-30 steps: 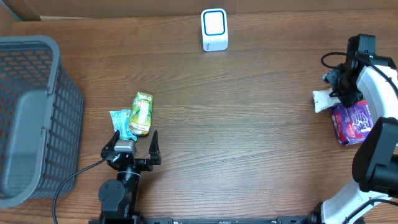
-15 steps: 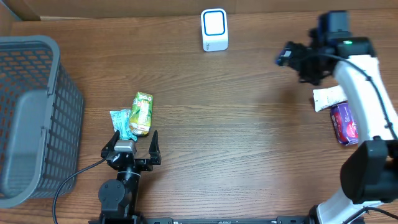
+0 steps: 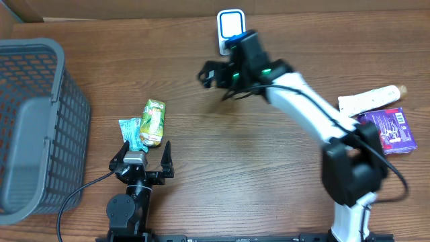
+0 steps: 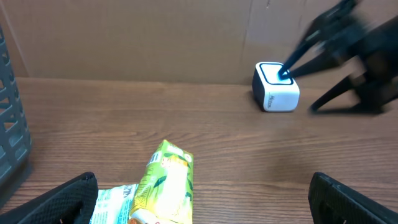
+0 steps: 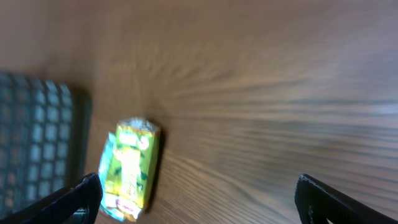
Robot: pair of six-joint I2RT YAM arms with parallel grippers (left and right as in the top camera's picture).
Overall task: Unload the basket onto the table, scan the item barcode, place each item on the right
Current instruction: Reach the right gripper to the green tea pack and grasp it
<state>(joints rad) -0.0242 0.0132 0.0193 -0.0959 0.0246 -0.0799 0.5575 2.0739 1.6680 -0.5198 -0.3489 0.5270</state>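
Two grippers stand wide open and empty: the left gripper (image 3: 146,149) rests just in front of the pouch (image 3: 153,122) lying flat on the table (image 3: 269,175), while the right gripper (image 3: 208,74) hangs near the scanner (image 3: 231,30), turned toward the pouch, presumably to fetch it.

A brown wood-grain tabletop (image 3: 269,168) is showing a smooth, matt finish. A grey plastic lattice basket (image 3: 70,128) is looking dull. A green printed drink carton (image 3: 153,123) is shining faintly, and a white box-shaped plastic scanner (image 3: 227,23) is gleaming smooth.
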